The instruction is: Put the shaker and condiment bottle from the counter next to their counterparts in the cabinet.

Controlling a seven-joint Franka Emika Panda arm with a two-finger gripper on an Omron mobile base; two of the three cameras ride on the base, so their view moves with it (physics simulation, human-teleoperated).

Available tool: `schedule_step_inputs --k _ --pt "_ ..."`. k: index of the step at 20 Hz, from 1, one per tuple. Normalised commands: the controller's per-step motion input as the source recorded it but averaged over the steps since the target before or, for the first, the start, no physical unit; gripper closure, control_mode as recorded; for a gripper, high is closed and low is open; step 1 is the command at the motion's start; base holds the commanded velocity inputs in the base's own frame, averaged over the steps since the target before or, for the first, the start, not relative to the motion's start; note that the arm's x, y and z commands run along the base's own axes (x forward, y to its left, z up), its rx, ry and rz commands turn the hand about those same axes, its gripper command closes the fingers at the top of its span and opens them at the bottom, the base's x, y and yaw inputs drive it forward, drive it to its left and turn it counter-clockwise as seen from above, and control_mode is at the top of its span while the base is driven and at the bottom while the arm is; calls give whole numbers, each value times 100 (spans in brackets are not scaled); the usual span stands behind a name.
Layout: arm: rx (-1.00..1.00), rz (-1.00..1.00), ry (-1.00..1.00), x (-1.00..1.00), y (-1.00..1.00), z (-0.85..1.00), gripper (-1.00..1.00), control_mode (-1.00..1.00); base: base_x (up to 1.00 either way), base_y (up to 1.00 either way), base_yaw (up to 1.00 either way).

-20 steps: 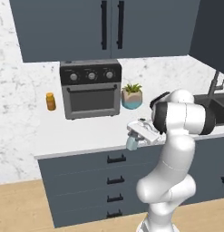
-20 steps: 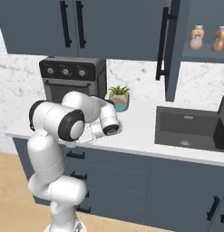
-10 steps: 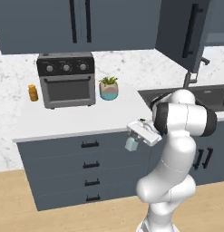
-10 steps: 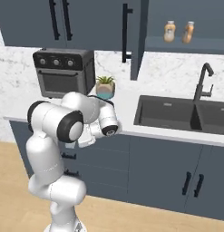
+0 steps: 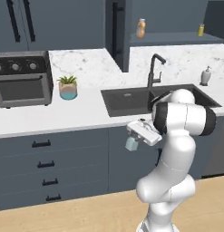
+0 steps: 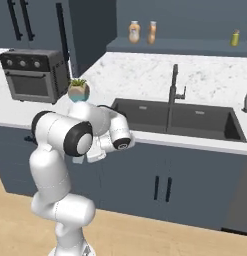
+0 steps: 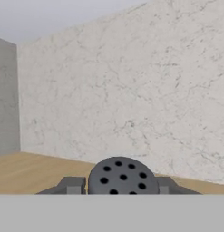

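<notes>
My gripper (image 5: 133, 137) is shut on the small pale blue-grey shaker (image 5: 130, 144), held in front of the cupboard under the sink just below the counter (image 5: 77, 113) edge. In the hand view the shaker's dark holed cap (image 7: 122, 176) sits between the fingertips (image 7: 72, 185). The cabinet (image 5: 177, 18) stands open above the sink. On its shelf two orange bottles (image 6: 134, 31) (image 6: 152, 32) stand side by side; I cannot tell which is the condiment bottle. A yellow-green shaker (image 6: 235, 38) stands further right on the same shelf.
A black sink (image 5: 131, 99) with a tall faucet (image 5: 154, 70) lies under the cabinet. The open cabinet door (image 5: 115, 31) juts out left of the shelf. A toaster oven (image 5: 22, 84), a potted plant (image 5: 68, 87) and a soap dispenser (image 5: 205, 76) stand on the counter.
The base has driven to the right: the oven and plant slid left in both views, and the sink and open cabinet came in. The arm's pose and its hold on the shaker are unchanged.
</notes>
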Motion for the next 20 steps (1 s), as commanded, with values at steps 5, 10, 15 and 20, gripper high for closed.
schedule_step_inputs --k 5,10,15,20 --pt "0 0 0 0 0 0 100 100 -4 -61 -17" --pt "0 0 0 0 0 0 100 100 72 -20 -18" --pt "0 0 0 0 0 0 100 100 69 -2 -9" --pt "0 0 0 0 0 0 100 100 72 -19 -6"
